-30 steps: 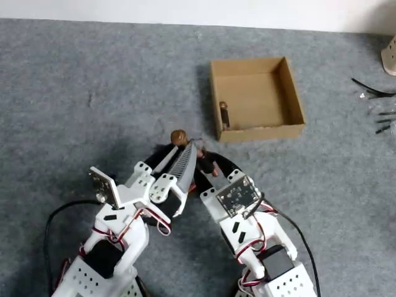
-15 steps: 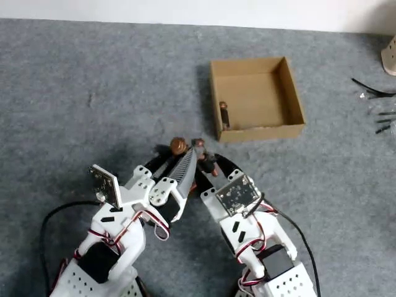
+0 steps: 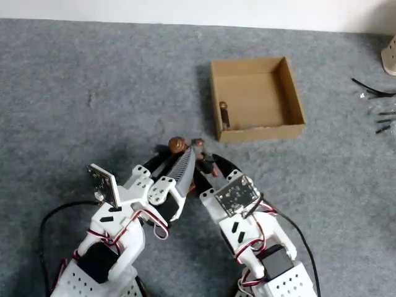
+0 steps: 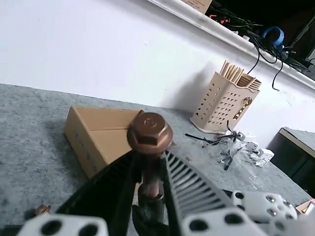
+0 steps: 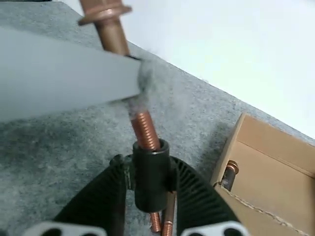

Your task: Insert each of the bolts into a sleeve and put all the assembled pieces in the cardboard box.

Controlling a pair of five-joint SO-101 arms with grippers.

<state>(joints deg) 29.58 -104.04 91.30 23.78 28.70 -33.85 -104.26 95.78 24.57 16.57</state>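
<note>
Gripping a bolt point(image 4: 149, 133) in the left gripper point(image 4: 149, 158) and a sleeve point(image 5: 149, 183) in the right gripper point(image 5: 149, 167). Threaded end just inside the sleeve.

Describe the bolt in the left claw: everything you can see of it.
The bolt looks like copper-coloured metal, with a flanged hexagonal head, a smooth upper shank and a threaded lower end. The left claw is shut on its shank below the head and holds it clear of the grey carpet, short of the cardboard box. Its threaded tip sits in the mouth of the black sleeve.
</note>
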